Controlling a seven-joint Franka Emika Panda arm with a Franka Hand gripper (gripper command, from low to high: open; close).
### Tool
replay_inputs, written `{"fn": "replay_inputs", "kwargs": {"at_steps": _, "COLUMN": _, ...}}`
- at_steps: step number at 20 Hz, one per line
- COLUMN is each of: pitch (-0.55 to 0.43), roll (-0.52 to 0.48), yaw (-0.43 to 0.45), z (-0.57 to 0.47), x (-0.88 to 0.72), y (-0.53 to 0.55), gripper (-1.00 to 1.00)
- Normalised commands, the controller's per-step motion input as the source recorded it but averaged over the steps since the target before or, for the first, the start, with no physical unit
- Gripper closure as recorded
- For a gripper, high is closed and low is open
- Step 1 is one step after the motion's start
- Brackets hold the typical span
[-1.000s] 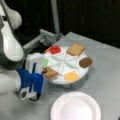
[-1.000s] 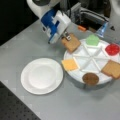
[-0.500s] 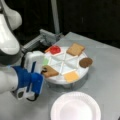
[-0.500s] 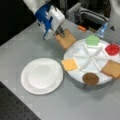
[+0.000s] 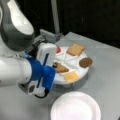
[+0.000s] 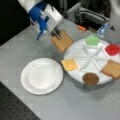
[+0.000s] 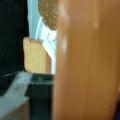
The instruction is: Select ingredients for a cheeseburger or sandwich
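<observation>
Tan-brown toast [image 6: 62, 41] was clamped between the gripper [image 6: 57, 33] fingers and hung lifted, tilted, at the tray [image 6: 75, 53] rim on a front view's left, above the grey table [image 6: 22, 47]. In a front view the same slice [image 5: 60, 68] showed beside the blue-and-white gripper [image 5: 53, 65], over the near-left part of the tray [image 5: 82, 72]. In the wrist view the held toast [image 7: 85, 62] filled most of the frame as a blurred orange-brown slab.

On the divided white tray, a second toast [image 6: 111, 69] lay flat in a compartment at a front view's right; it also showed at the far side of the tray [image 5: 75, 49] and standing small in the wrist view [image 7: 35, 57]. The green disc [image 6: 92, 40] sat in a compartment at the tray's top, and the red disc [image 6: 113, 49] lay in the one to its right; in a front view only a sliver of the red disc [image 5: 58, 49] showed behind the gripper. A yellow cheese [image 6: 69, 64] square lay in the compartment nearest the plate, also visible at the tray's near edge [image 5: 71, 76]. A brown patty [image 6: 90, 78] rested at the tray's bottom rim, and at its right edge [image 5: 85, 62] in a front view.

The white paper plate [image 6: 28, 85] lay bare on the table, just beside the tray, seen at a front view's bottom [image 5: 60, 112] too. No stack had been built on it.
</observation>
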Motion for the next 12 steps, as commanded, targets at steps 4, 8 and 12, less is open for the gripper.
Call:
{"fn": "replay_inputs", "kwargs": {"at_steps": 4, "pitch": 0.273, "roll": -0.225, "yaw": 0.235, "z": -0.08, "x": 0.5, "y": -0.53, "gripper": 1.0}}
{"fn": "replay_inputs", "kwargs": {"at_steps": 8, "pitch": 0.271, "roll": -0.1, "yaw": 0.131, "z": -0.15, "x": 0.41, "y": -0.44, "gripper": 1.0}}
{"fn": "replay_inputs", "kwargs": {"at_steps": 12, "pitch": 0.195, "roll": 0.056, "yaw": 0.075, "z": -0.28, "x": 0.41, "y": -0.16, "gripper": 1.0}}
